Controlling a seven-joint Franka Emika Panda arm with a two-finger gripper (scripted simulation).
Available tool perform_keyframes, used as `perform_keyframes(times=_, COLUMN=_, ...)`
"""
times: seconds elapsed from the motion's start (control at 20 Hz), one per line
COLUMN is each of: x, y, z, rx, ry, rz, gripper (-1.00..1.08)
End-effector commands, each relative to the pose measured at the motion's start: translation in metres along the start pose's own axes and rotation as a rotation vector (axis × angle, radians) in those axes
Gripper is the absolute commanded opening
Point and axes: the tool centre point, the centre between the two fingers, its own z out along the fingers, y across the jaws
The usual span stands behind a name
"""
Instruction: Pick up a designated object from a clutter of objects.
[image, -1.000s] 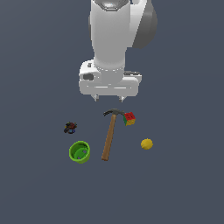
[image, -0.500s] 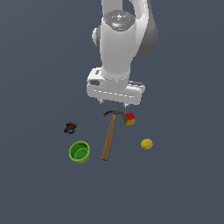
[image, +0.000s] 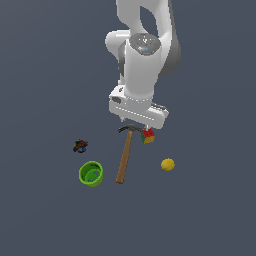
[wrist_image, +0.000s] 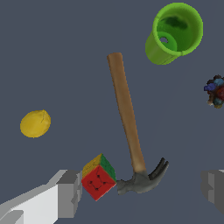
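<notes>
The multicoloured cube (image: 147, 135) with red, green and yellow faces lies beside the dark head of the wooden-handled hammer (image: 125, 157). My gripper (image: 138, 121) hangs just above the hammer head and the cube. In the wrist view the cube (wrist_image: 99, 176) sits close to one grey finger (wrist_image: 68, 194). The other finger (wrist_image: 213, 191) is far off past the hammer head (wrist_image: 142, 180). The gripper (wrist_image: 140, 194) is open wide and holds nothing.
A green cup (image: 91, 173) stands upright near the end of the hammer's handle. A small dark red-and-blue object (image: 80, 146) is toward the exterior view's left. A yellow ball (image: 168, 164) lies toward the exterior view's right of the handle.
My hand has moved lower and toward the exterior view's right, closer to the hammer head and the cube. The objects have not moved.
</notes>
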Motion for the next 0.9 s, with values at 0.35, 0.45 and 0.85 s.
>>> perform_keyframes(times=0.35, x=-0.017, y=-0.015, z=0.034, rx=0.009, ry=0.007, rz=0.203, gripper=1.00)
perform_keyframes(times=0.45, x=-0.021, y=-0.018, z=0.040, rx=0.011, ry=0.008, rz=0.245, gripper=1.00)
perform_keyframes(times=0.85, x=-0.038, y=-0.029, z=0.067, rx=0.020, ry=0.011, rz=0.415, gripper=1.00)
